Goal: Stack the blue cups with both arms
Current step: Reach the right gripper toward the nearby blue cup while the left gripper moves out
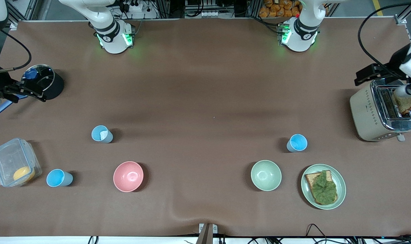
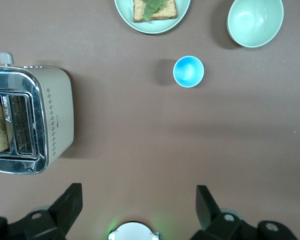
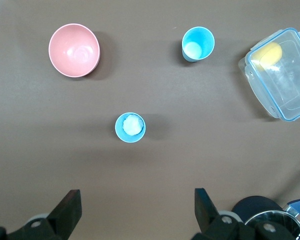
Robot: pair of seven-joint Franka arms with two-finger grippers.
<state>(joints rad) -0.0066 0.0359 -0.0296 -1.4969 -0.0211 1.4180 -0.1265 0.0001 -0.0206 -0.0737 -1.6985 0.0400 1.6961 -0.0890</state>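
Three blue cups (image 1: pixel 102 134) (image 1: pixel 58 178) (image 1: pixel 297 142) stood apart on table (image 1: pixel 205 84). Left gripper (image 2: pixel 135 205) held above table, fingers apart, empty. Right gripper (image 3: pixel 135 207) likewise held above table, spread, at 6 o'clock from nearest cup in its wrist view.

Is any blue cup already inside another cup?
No, the three blue cups stand apart on the table.

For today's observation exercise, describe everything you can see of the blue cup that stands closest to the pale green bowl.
This blue cup is a small, handleless, slightly tapered tumbler that looks like plastic, pale blue outside and brighter blue inside. It stands upright, mouth up, and appears empty. It rests on the brown table toward the left arm's end, a little farther from the front camera than the pale green bowl and the plate. Nothing touches it except the table.
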